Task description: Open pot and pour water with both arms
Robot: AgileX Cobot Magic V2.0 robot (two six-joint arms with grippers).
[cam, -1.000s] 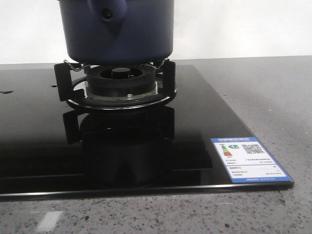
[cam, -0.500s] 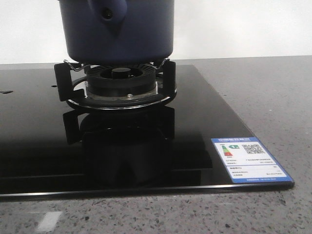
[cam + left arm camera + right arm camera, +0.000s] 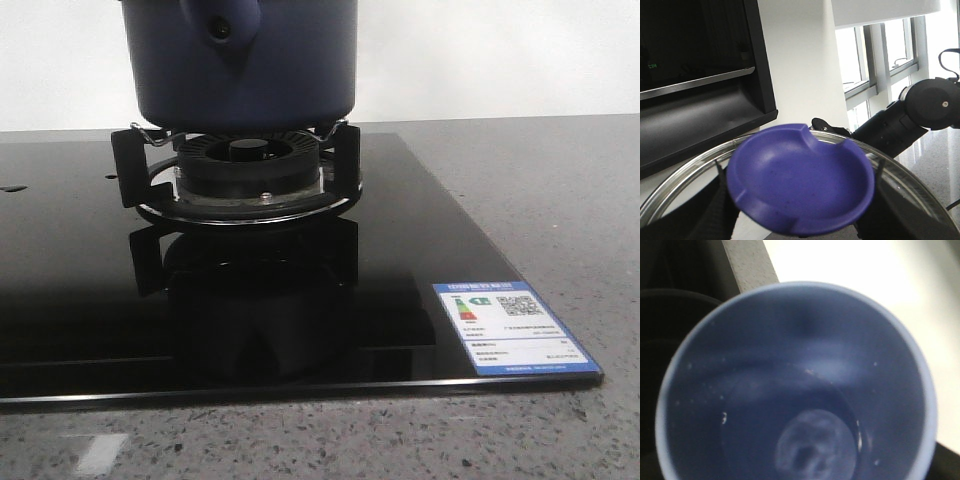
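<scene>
The dark navy pot (image 3: 240, 70) stands on the gas burner (image 3: 245, 175), its handle stub (image 3: 222, 30) facing me; its top is cut off by the frame. No gripper shows in the front view. My left gripper (image 3: 800, 222) is shut on the blue knob (image 3: 800, 180) of the glass lid (image 3: 685, 175), with black fingers (image 3: 715, 215) on either side of the knob. The right wrist view looks straight down into a pale-blue cup (image 3: 920, 390) holding a little water (image 3: 810, 445). The cup fills that view and hides the right gripper's fingers.
The black glass hob (image 3: 400, 250) lies on a grey speckled counter (image 3: 560, 180), with a blue label (image 3: 510, 328) at its front right corner. Behind the lid are a dark cabinet (image 3: 695, 75), windows (image 3: 880, 55) and the right arm (image 3: 910, 125).
</scene>
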